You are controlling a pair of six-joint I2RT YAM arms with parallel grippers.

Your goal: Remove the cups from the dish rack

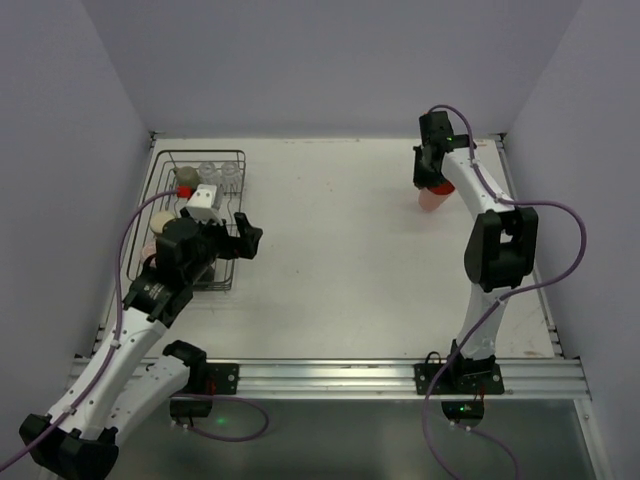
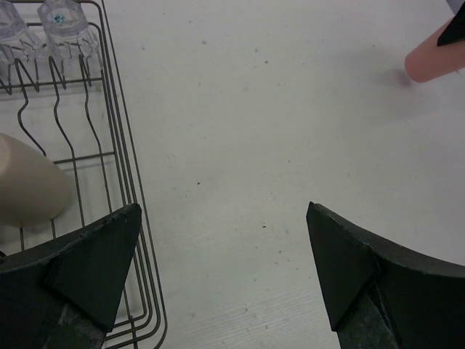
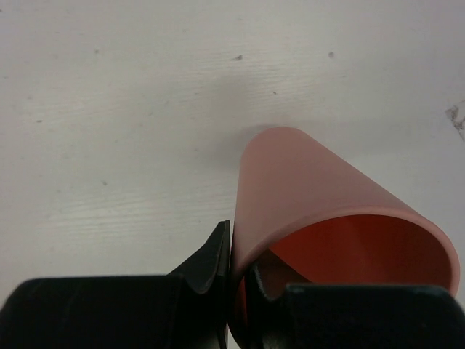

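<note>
The right gripper (image 3: 234,247) pinches the pink cup (image 3: 312,189), maybe to set it down; the left gripper (image 2: 224,211) hangs wide open and empty by the dish rack (image 2: 123,145).

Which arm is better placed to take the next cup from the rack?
Left. The left tool is open at the edge of the dark wire dish rack, near a beige tumbler; the right tool is shut on a salmon-pink tumbler, far away.

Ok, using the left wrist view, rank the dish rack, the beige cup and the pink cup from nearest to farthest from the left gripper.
From the left gripper:
1. The dish rack: its rim runs right beside one finger, at the left of the view.
2. The beige cup: inside the rack, further left.
3. The pink cup: far ahead, upper right.
</note>
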